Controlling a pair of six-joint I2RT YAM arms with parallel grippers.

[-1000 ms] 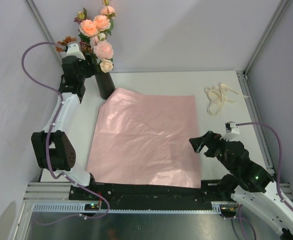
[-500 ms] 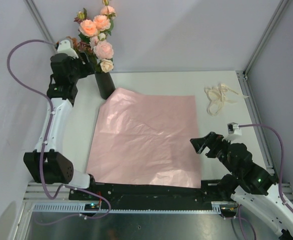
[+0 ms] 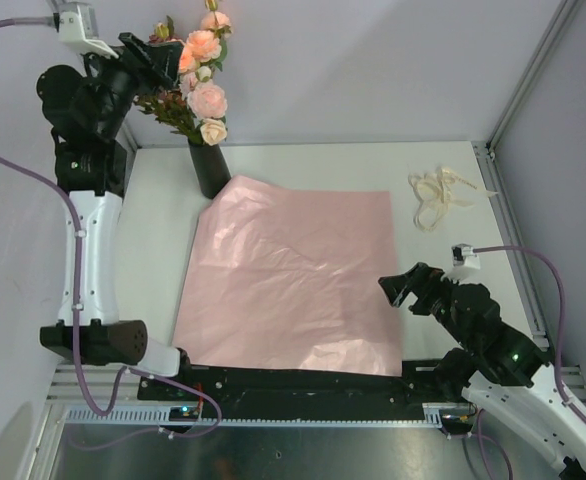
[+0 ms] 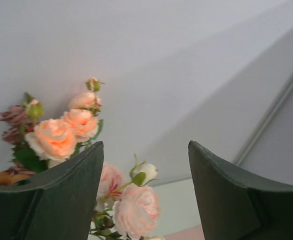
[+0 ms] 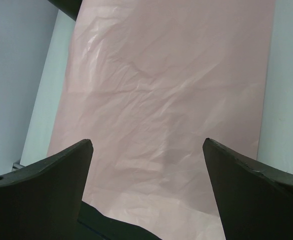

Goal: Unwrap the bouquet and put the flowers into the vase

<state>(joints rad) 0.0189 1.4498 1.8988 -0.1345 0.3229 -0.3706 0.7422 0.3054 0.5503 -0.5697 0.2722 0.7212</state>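
Black vase [image 3: 211,172] upright; flowers [image 3: 206,100] skyward

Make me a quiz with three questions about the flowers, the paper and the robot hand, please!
1. Where do the flowers stand?
A. in the black vase
B. in a basket
C. flat on the floor

2. What colour is the paper sheet?
A. blue
B. pink
C. green

3. How is the right gripper?
A. open, holding nothing
B. shut on a spoon
C. shut tight on itself

Answers:
1 A: in the top view the green stems go down into the vase and the heads rise above it.
2 B: the sheet lies spread out and is pale pink all over.
3 A: the right wrist view shows its two fingers far apart, with only the sheet below them.
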